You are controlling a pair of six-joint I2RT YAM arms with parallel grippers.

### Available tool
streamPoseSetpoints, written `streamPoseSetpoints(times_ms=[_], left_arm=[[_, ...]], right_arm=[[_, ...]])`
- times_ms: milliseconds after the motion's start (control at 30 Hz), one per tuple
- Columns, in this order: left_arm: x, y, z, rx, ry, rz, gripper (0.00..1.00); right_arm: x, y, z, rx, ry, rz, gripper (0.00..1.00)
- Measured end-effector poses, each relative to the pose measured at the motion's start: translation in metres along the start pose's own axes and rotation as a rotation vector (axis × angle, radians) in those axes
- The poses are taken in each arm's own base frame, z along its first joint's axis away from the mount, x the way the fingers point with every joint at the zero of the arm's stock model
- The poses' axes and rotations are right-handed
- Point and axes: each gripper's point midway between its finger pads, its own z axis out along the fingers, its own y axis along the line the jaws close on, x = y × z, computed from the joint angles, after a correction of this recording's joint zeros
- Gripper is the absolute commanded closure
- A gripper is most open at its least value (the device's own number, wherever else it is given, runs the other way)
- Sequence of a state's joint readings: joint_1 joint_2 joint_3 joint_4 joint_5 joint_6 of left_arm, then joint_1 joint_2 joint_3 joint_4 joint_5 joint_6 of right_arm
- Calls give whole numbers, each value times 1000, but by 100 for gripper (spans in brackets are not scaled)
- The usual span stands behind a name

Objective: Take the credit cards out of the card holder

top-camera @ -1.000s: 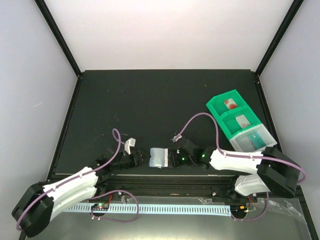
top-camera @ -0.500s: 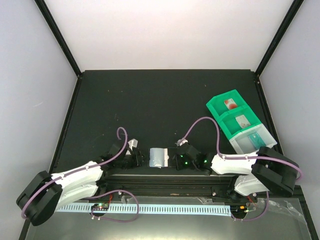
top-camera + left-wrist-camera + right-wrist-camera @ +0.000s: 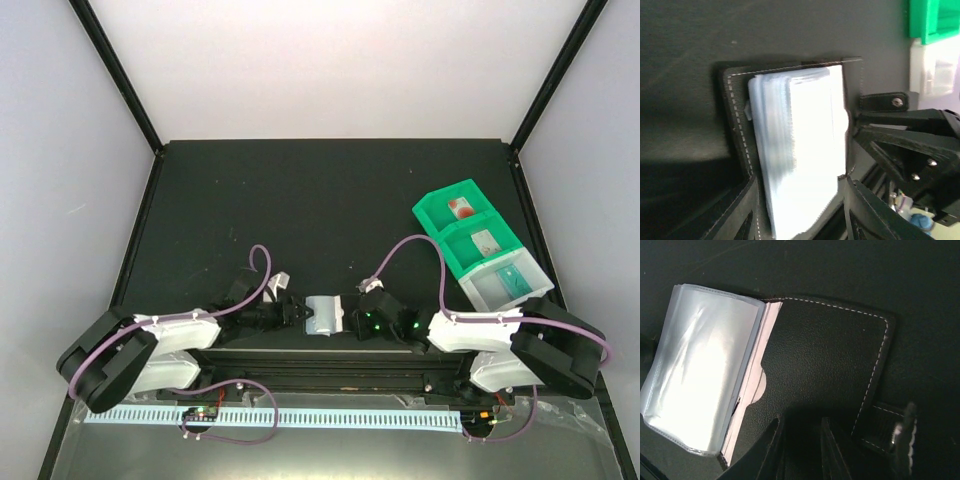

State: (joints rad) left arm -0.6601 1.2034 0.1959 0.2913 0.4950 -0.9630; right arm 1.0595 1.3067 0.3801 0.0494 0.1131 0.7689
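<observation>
Card holder lies open at middle of table's near edge. Left gripper fingers sit apart either side of its clear sleeves, grip unclear. Right gripper fingers nearly together at cover edge, can't tell if clamped.

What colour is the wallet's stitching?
White, on the black card holder; best in the right wrist view.

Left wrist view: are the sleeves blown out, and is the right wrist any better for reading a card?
Left wrist: yes, the sleeves glare to plain white and look soft, nothing readable. Right wrist: the holder shows sharp grain and stitching, but glare washes the sleeves there too; the snap tab is blurred.
</observation>
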Motion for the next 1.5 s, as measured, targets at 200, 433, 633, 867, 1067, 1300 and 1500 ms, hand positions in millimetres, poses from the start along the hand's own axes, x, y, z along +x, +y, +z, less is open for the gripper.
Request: streamPoseSetpoints(times_ms=[200,433,633,867,1067,1300,1500], left_arm=[[3,-30,3,125,37,47,50],[0,-59,2,236,44,96,50],[-5,-71,-10,267,-8,140,38],[-12,-56,-19,179,-78,162,29],[-11,-26,-14,48,-82,131,17],[-12,-2,-2,-35,-71,94,16],[-18,-10,9,23,-77,65,17]], right_arm=[[-1,-1,1,4,-5,0,77],[-1,-1,1,4,-9,2,76],[-1,5,-7,-6,27,-5,75],[-27,39,-13,-86,11,1,75],[-21,27,-1,-19,33,-12,77],[-12,12,15,51,56,-26,78],[-12,12,17,29,25,-8,78]])
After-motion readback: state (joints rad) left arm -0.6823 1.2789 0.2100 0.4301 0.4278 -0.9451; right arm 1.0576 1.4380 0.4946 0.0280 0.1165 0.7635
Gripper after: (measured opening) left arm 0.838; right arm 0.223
